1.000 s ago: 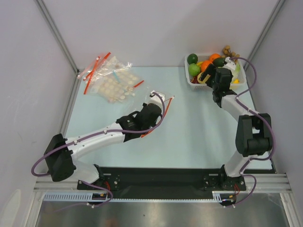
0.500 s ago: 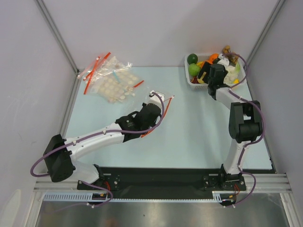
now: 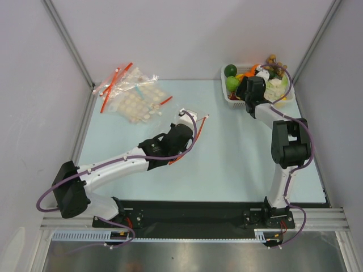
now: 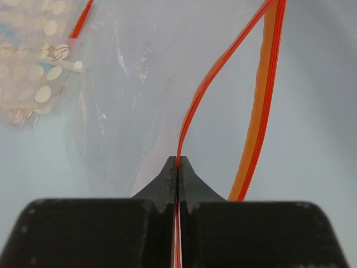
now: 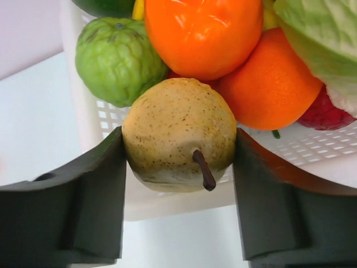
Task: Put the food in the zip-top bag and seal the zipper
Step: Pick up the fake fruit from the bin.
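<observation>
The left gripper (image 4: 177, 167) was pinched tight on one lip of the zipper (image 4: 259, 106), which ran straight ahead of it, the bag (image 4: 134, 84) sagging to its left. The right gripper (image 5: 178, 148) clamped a pear (image 5: 167, 128) before the basket (image 5: 103, 120) wall, with the bag mouth well off to its left.

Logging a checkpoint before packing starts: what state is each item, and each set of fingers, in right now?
zip-top bag: one lip held up, mouth open, nothing seen inside.
zipper: unsealed, its two strips apart.
left gripper: shut on one zipper strip.
right gripper: shut on the pear.
pear: gripped on both sides, against the basket's wall.
basket: heaped full.
disc-dotted bags: lying far left, untouched.
</observation>
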`<state>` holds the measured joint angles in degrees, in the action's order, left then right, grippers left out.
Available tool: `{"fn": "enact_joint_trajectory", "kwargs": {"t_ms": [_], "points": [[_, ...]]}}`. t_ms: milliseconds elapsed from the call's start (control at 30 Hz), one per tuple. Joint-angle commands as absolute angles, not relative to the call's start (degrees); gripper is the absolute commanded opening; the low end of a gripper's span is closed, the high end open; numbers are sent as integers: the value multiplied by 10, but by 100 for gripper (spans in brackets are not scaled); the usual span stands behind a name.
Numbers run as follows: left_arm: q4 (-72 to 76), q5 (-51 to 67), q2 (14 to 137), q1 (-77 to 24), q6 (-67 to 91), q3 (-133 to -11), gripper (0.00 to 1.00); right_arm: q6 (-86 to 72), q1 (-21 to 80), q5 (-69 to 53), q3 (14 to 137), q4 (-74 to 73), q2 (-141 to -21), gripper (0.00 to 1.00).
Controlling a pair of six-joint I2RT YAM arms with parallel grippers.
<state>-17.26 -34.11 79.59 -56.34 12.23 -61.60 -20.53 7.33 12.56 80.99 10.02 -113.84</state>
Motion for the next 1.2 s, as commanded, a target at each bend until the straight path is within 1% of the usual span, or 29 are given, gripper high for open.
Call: {"fn": "enact_joint_trajectory", "kwargs": {"t_ms": [0, 100, 167, 267, 333, 367, 633, 667, 733, 767, 867, 900, 1000, 1067, 1167], "points": [[-161, -339, 777, -560, 134, -619, 0, -204, 76, 126, 836, 94, -1133, 55], [-162, -339, 779, -559, 134, -620, 0, -199, 77, 120, 834, 90, -1111, 51], [-163, -339, 779, -560, 134, -620, 0, -198, 80, 114, 834, 81, -1097, 50], [-163, -339, 781, -559, 132, -621, 0, -196, 85, 105, 818, 74, -1062, 46], [-165, -335, 784, -560, 132, -625, 0, -194, 96, 101, 796, 64, -1023, 42], [-168, -334, 785, -560, 133, -627, 0, -194, 102, 104, 795, 58, -1006, 42], [-178, -326, 795, -560, 144, -634, 0, -185, 200, 132, 620, 48, -804, 40], [-179, -325, 795, -559, 145, -634, 0, -181, 214, 134, 604, 46, -754, 39], [-181, -323, 795, -560, 149, -635, 0, -182, 249, 138, 558, 37, -704, 39], [-181, -320, 795, -560, 149, -635, 0, -184, 260, 135, 544, 34, -651, 39], [-181, -316, 797, -559, 149, -637, 0, -195, 301, 123, 488, 25, -572, 37], [-183, -316, 802, -556, 149, -642, 0, -198, 310, 122, 476, 21, -527, 37], [-194, -301, 820, -549, 152, -663, 0, -206, 333, 120, 424, 29, -461, 35], [-198, -287, 828, -548, 158, -674, 0, -214, 336, 106, 379, 61, -441, 35], [-215, -262, 838, -547, 165, -713, 0, -228, 343, 50, 364, 92, -434, 33]]}}
